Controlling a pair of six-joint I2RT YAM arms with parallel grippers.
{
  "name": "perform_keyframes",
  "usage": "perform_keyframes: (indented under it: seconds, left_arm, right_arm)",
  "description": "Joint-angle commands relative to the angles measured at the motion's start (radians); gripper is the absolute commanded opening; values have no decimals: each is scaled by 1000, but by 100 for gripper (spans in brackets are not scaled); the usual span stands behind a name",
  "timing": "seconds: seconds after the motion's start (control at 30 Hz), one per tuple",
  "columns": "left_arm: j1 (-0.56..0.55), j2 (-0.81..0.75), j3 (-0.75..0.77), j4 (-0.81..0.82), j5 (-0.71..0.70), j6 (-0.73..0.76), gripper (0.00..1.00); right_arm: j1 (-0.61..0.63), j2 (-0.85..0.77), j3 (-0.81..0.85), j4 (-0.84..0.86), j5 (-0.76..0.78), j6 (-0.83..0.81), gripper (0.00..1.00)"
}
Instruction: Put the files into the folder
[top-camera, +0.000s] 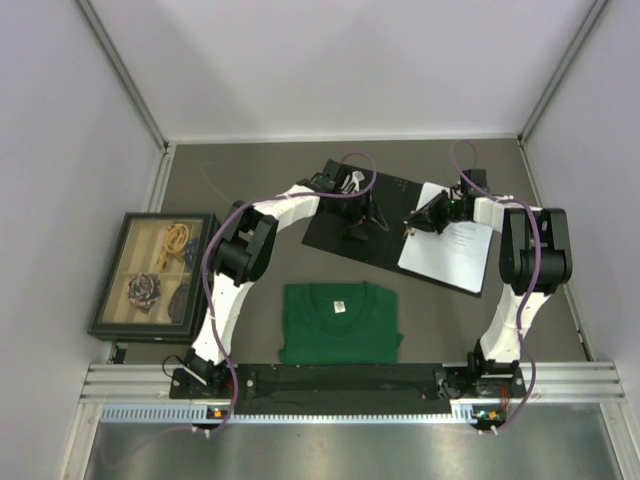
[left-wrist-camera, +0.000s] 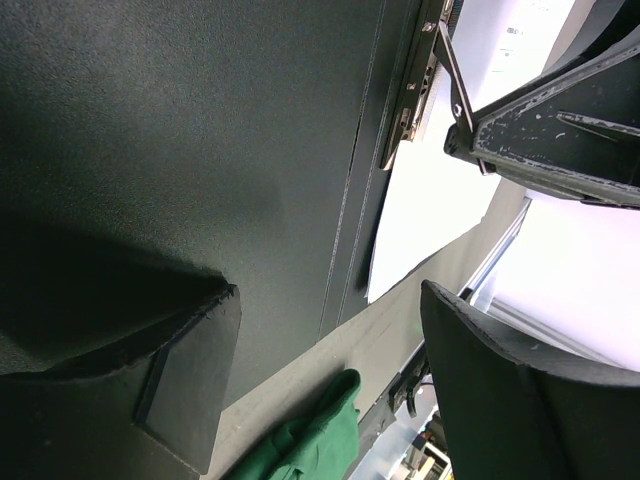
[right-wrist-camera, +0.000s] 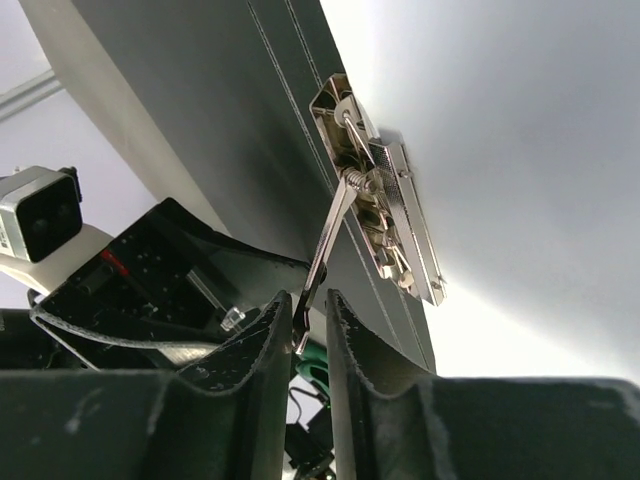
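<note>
The folder lies open at the table's far middle, black inner faces up. The files, white printed sheets, lie on its right half; they also show in the left wrist view and the right wrist view. The metal clip sits by the spine with its lever raised. My right gripper is slightly open at the lever's tip; in the top view it is at the sheets' left edge. My left gripper is open, fingers down over the black left face.
A folded green T-shirt lies in front of the folder, between the arm bases. A dark-framed picture box stands at the left. White walls close the table at the back and sides.
</note>
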Motion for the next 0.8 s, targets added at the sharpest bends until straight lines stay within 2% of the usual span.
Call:
perform_keyframes:
  seconds: [0.0, 0.13, 0.77]
  left_arm:
    - [-11, 39, -9, -13, -58, 32, 78]
    - [-12, 38, -8, -15, -56, 34, 78]
    - [-15, 43, -6, -13, -56, 35, 78]
  right_arm:
    - [-7, -41, 26, -3, 24, 13, 20]
    - [-7, -61, 14, 17, 13, 23, 22]
    - [-7, -102, 19, 4, 13, 42, 21]
